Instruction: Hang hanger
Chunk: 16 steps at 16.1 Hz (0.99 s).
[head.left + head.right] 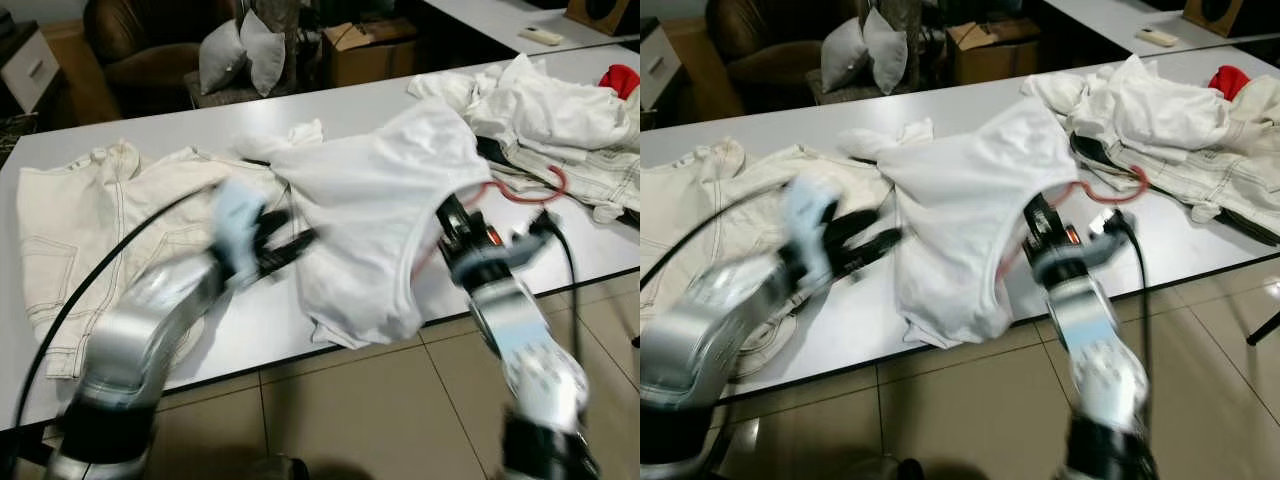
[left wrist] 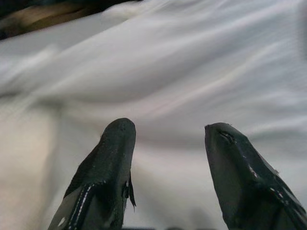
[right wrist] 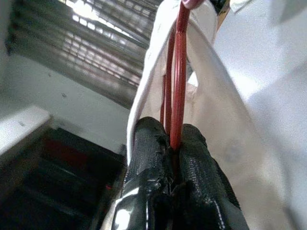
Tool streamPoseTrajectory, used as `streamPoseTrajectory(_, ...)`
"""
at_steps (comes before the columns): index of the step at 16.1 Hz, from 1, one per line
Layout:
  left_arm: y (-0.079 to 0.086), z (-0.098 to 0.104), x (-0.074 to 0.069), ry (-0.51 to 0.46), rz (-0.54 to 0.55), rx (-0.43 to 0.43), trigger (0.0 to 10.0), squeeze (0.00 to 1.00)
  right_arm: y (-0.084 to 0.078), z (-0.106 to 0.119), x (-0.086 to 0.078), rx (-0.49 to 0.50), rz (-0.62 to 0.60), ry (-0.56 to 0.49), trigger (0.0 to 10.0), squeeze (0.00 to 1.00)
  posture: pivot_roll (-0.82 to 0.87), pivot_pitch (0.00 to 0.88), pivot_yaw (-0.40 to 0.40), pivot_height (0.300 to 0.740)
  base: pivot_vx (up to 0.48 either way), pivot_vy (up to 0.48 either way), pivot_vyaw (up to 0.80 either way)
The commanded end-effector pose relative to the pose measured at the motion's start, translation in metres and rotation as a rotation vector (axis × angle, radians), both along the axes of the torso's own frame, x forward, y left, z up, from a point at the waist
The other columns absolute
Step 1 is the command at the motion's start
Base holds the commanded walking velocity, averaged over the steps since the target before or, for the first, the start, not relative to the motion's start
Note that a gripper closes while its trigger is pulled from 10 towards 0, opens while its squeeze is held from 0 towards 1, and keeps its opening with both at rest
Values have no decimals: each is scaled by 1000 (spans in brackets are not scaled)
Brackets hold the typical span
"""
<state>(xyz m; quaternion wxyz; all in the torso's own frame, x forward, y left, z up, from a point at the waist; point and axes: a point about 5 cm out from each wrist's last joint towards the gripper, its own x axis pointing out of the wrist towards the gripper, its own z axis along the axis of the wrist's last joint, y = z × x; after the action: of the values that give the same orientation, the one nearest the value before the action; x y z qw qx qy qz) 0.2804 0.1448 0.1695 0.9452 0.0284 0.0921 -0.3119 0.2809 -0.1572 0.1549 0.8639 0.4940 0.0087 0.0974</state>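
Note:
A white top [image 1: 380, 210] lies draped over the front edge of the white table [image 1: 200, 130], with a red wire hanger [image 1: 525, 192] partly inside it and its hook poking out to the right. My right gripper [image 1: 452, 222] reaches into the garment's opening and is shut on the red hanger [image 3: 178, 86], the wire pinched between both pads. My left gripper [image 1: 290, 248], blurred by motion, hovers at the top's left edge; its fingers [image 2: 112, 163] stand open over white cloth [image 2: 192, 86] with nothing between them.
A cream denim jacket [image 1: 110, 220] lies spread on the table's left. A heap of white clothes [image 1: 550, 110] with something red [image 1: 620, 78] sits at the right. Pillows [image 1: 240, 50], a brown armchair [image 1: 140, 40] and a cardboard box [image 1: 370, 50] stand behind. Tiled floor [image 1: 380, 410] lies below.

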Motion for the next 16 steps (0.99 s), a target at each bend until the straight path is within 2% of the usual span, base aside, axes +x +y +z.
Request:
streamPoseTrajectory(1,16,-1,-4,-40,104,20,10000,0,8,14,-10,-40,63,-80,10000,0,13,19,77,740,0,0,0)
streamPoseTrajectory(3,24,-12,-14,-14,181,14,10000,0,8,17,-25,-62,98,-102,10000,0,16,24,67,740,0,-208,0)
streamPoseTrajectory(4,24,-17,-22,-6,238,-43,10000,0,6,17,-33,-70,114,-96,10000,0,18,25,60,740,0,-480,506)
streamPoseTrajectory(7,16,-23,-27,-3,235,-49,10000,0,6,15,-38,-56,126,-92,10000,0,20,25,59,740,0,-480,535)
streamPoseTrajectory(9,9,-22,-28,-13,203,-44,10000,0,5,18,-40,-17,135,-128,10000,0,23,21,63,740,0,-480,716)
streamPoseTrajectory(13,9,-20,-27,-20,195,-51,10000,0,0,25,-47,28,151,-196,10000,0,26,15,77,740,0,-480,712)
streamPoseTrajectory(16,6,-21,-28,-20,173,-52,10000,0,0,31,-56,37,215,-269,10000,0,28,8,81,740,0,-464,708)
